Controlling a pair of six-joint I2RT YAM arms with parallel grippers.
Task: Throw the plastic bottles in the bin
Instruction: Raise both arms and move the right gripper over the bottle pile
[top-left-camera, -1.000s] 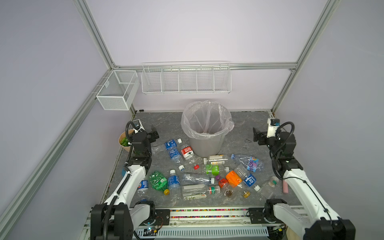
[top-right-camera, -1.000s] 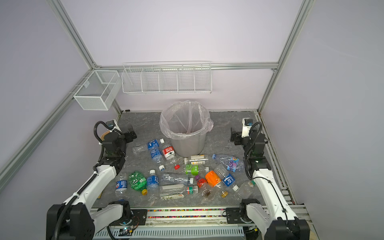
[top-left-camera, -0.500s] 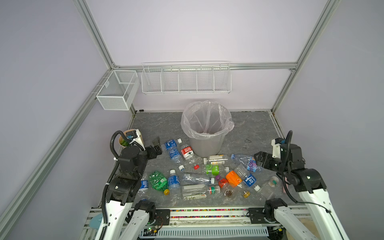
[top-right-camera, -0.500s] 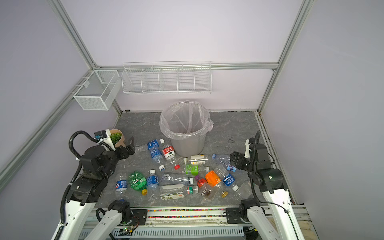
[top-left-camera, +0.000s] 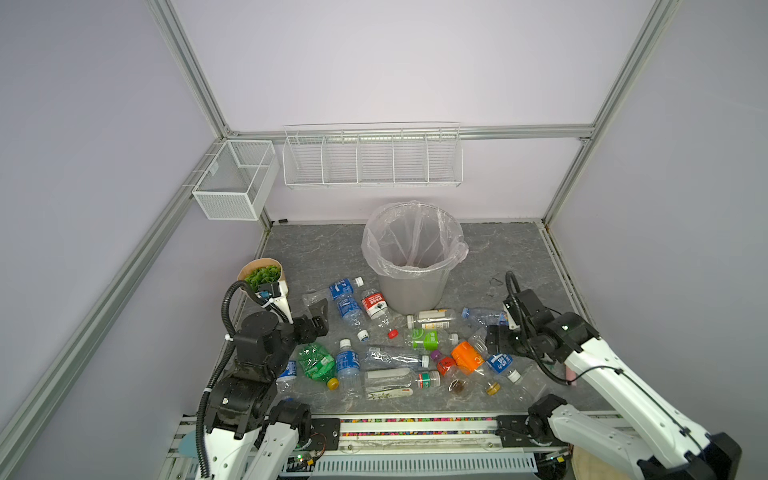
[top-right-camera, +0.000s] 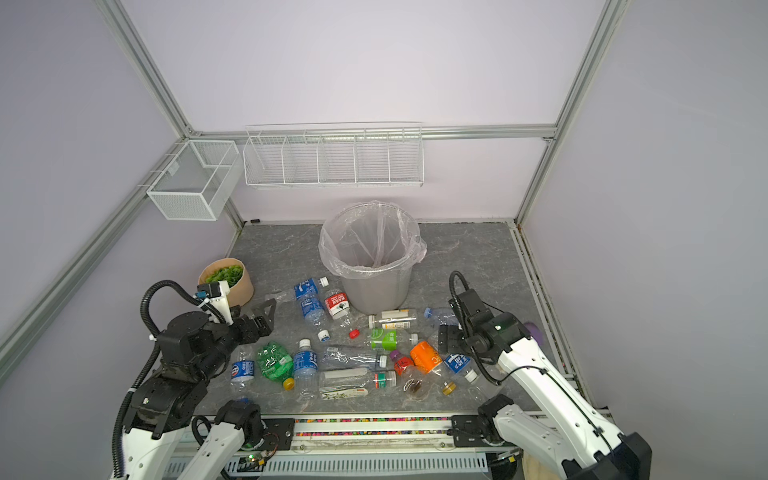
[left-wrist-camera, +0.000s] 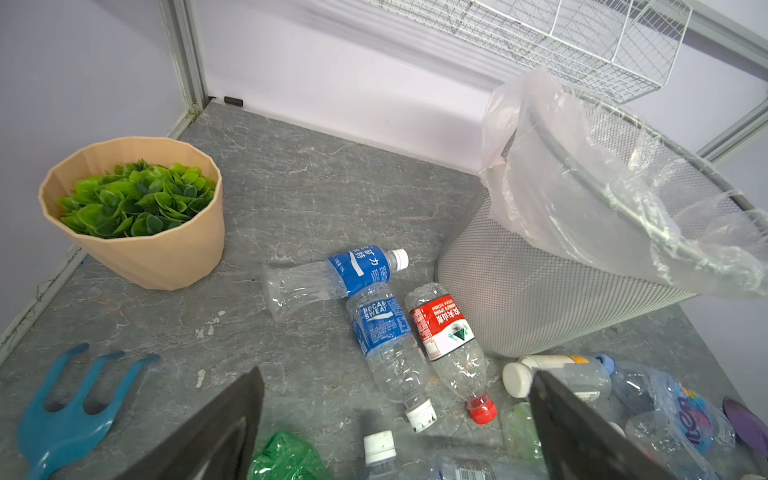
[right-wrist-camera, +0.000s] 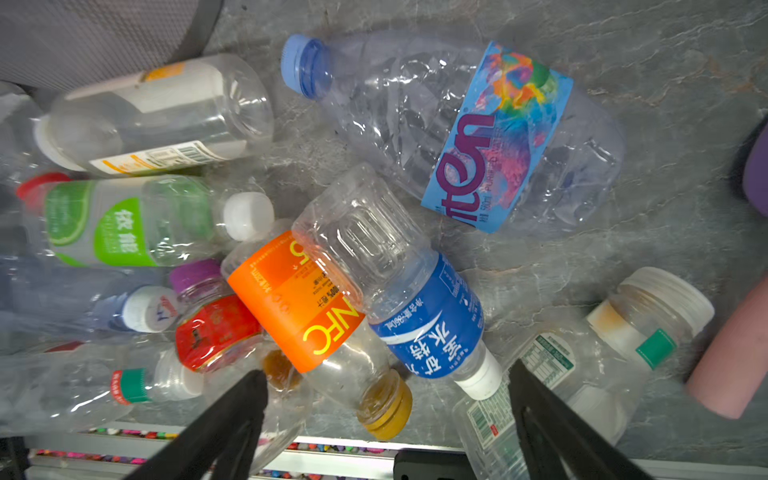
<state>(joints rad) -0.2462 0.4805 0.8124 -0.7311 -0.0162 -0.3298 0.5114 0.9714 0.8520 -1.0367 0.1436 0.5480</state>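
My left claw (left-wrist-camera: 395, 372) and right claw (right-wrist-camera: 386, 370) gape wide, gripping nothing; the bin (top-left-camera: 411, 291) holds just its bag (top-left-camera: 415, 237), the pot (left-wrist-camera: 166, 257) holds leaves (left-wrist-camera: 133, 199), and the bottles (top-left-camera: 347, 309) lie on the table (top-left-camera: 332, 249).

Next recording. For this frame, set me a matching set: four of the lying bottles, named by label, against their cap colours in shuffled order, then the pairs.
Bottles
1. red-label bottle
2. orange-label bottle
3. green-label bottle
4. multicolour-label bottle

Cap colours
A. white
B. blue
C. red
D. yellow

Pairs: 1-C, 2-D, 3-A, 4-B
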